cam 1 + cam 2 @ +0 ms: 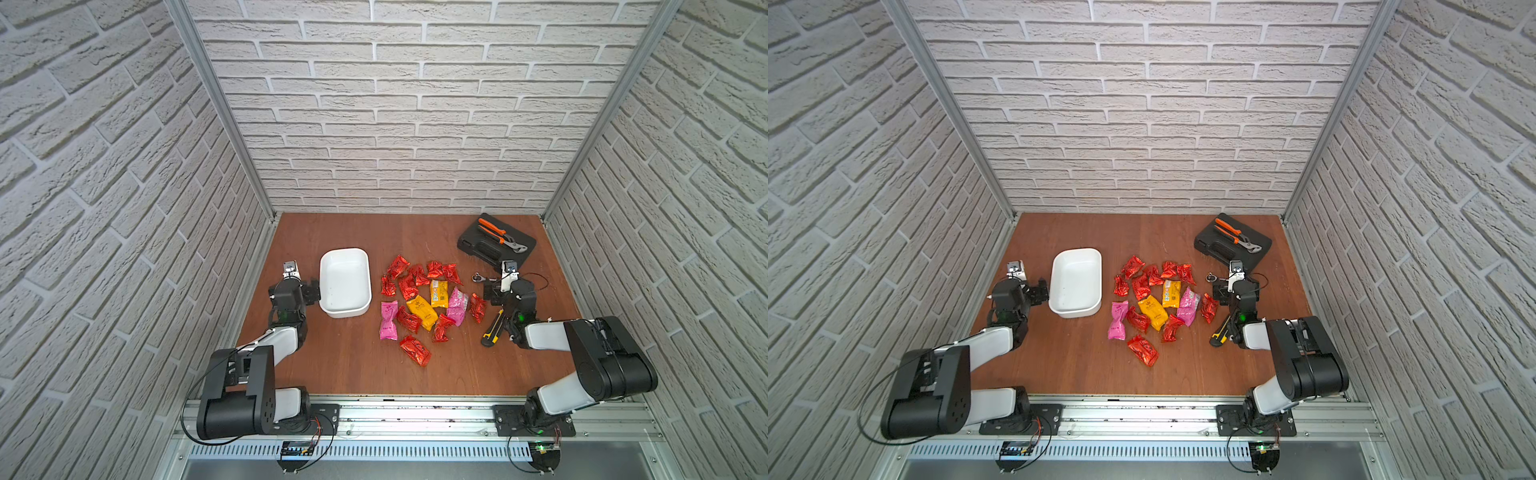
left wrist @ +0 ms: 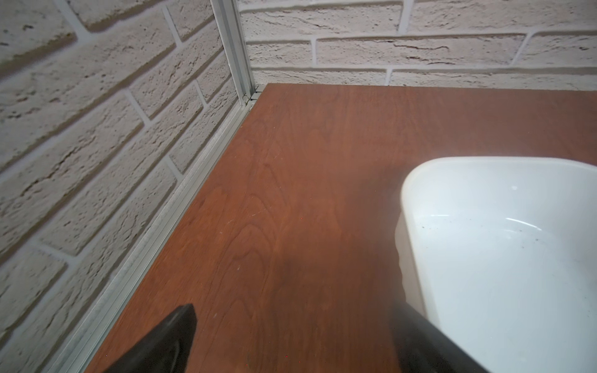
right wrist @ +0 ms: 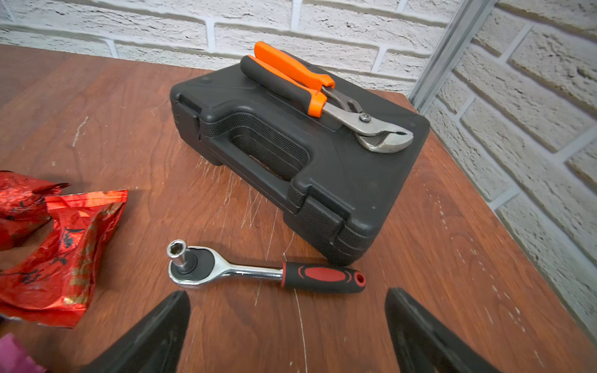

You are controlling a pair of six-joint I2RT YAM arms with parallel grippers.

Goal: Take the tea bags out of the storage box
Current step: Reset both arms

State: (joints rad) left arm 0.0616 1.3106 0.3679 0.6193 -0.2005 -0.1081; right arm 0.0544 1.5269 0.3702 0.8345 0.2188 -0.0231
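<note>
The storage box [image 1: 344, 286], a shallow, smooth white tub towards the left edge of the surface [image 1: 353, 365], is seen emptied. Only specks [image 2: 534, 239], possibly dust, are left inside. The crinkly foil tea bags [image 1: 422, 311] are strewn mid-surface, so the task is judged done. The left gripper [image 2: 294, 323] and right gripper [image 3: 287, 300] are spread wide, with nothing held.

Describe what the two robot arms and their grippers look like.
Both the left arm and right arm alternate smooth white link shells with boxy black joint housings, and each shows a small green light near the wrist. Thin black cables loop from the bases. The left gripper and right gripper have matte black, wedge-shaped fingers tapering to blunt tips.
</note>
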